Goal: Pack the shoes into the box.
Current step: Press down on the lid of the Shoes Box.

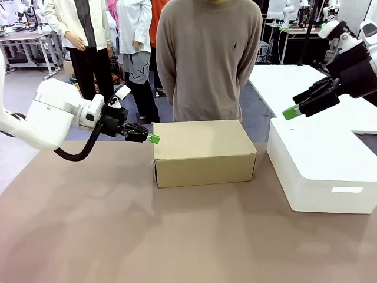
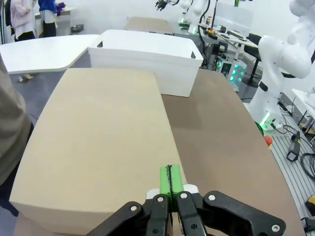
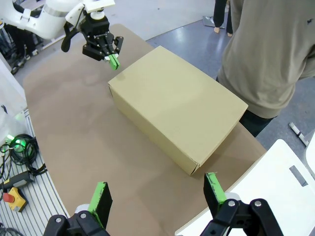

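Note:
The box is a tan cardboard shoebox with its flat lid down, lying in the middle of the brown table. The shoes are out of view. My left gripper is shut with its green pads pressed together and nothing between them. Its tip hovers at the box's upper left edge. In the left wrist view the shut gripper sits just over the near end of the lid. My right gripper hangs open high at the right, well clear of the box. From the right wrist, the open gripper looks down on the box and the left gripper.
A larger white box stands to the right of the shoebox, with a narrow gap between them. A person in a beige sweater stands at the far edge, directly behind the box. Bare table lies in front and to the left.

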